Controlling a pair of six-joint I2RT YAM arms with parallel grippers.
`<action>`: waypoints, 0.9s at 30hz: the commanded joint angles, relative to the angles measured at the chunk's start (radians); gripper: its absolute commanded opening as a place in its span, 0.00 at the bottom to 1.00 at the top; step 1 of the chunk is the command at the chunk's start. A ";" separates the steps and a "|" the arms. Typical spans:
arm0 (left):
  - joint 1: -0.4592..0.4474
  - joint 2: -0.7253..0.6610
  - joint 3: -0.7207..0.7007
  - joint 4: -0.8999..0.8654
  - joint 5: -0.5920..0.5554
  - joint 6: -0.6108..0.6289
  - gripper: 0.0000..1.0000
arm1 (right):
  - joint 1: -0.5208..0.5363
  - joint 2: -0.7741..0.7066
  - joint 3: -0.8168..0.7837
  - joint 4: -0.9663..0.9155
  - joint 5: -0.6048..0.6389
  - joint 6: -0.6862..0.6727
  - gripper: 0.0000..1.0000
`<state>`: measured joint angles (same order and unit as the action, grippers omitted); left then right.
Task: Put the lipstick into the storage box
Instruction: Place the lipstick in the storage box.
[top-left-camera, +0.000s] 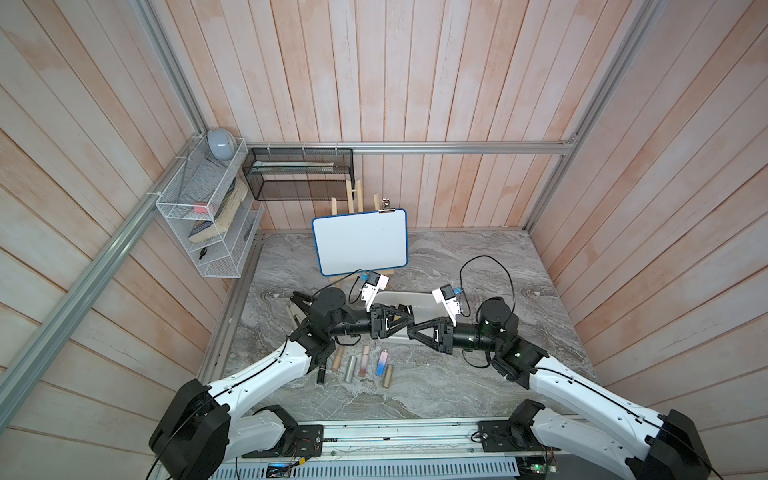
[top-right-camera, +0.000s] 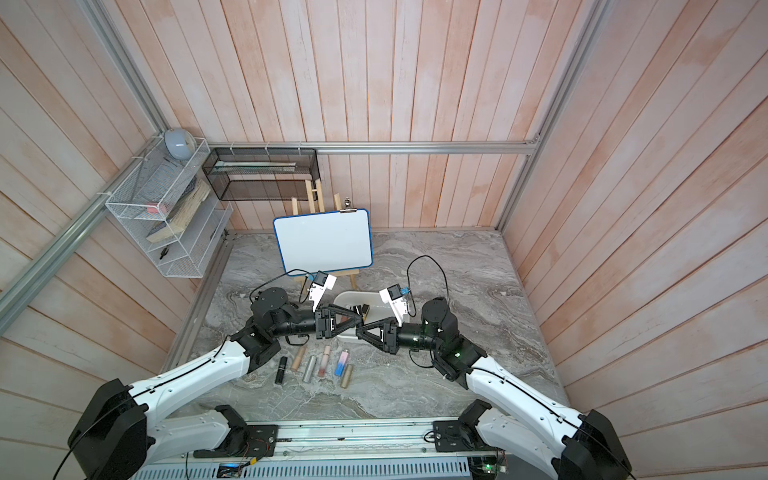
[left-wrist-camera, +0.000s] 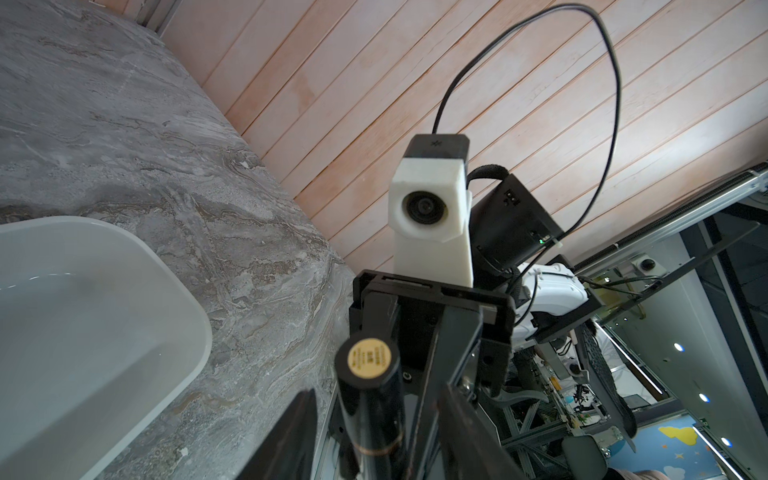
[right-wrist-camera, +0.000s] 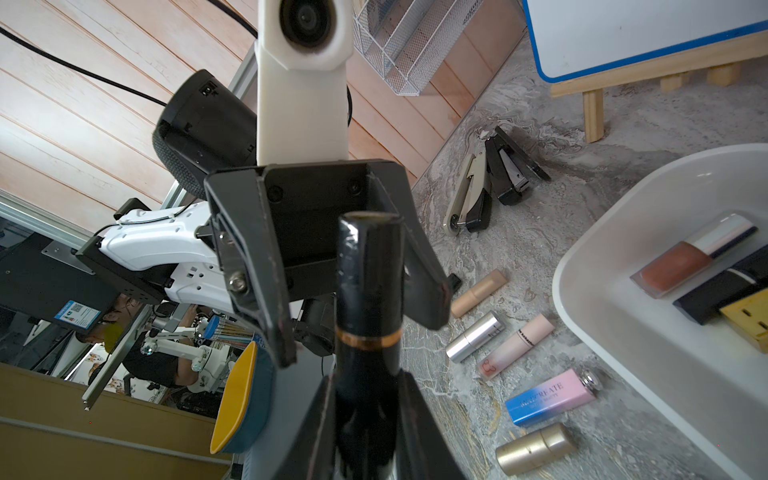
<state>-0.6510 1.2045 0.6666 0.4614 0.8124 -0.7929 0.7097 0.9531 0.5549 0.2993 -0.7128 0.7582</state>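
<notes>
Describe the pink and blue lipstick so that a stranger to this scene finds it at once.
On the grey marble table, find the row of lipsticks between the white storage box and the robot's base. The pink and blue lipstick is second from the robot's right end, beside the gold lipstick; only it has a square body fading from pink to blue.

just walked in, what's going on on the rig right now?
Looks like a handover above the storage box's near edge. The right gripper is clamped on a black lipstick; the left gripper's open jaws sit either side of its other end. A few tubes already lie in the box; a row of lipsticks lies outside, beside it.
</notes>
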 joint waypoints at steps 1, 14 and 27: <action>-0.007 0.006 0.031 -0.026 0.018 0.034 0.50 | -0.004 -0.001 -0.004 0.037 -0.007 0.002 0.17; -0.013 0.021 0.042 -0.043 0.010 0.041 0.35 | -0.003 0.004 -0.007 0.041 -0.005 0.004 0.17; -0.012 0.022 0.047 -0.085 0.002 0.065 0.23 | -0.003 0.006 -0.004 0.026 0.025 0.003 0.52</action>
<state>-0.6621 1.2182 0.6846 0.4015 0.8139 -0.7643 0.7097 0.9646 0.5533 0.3122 -0.7044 0.7628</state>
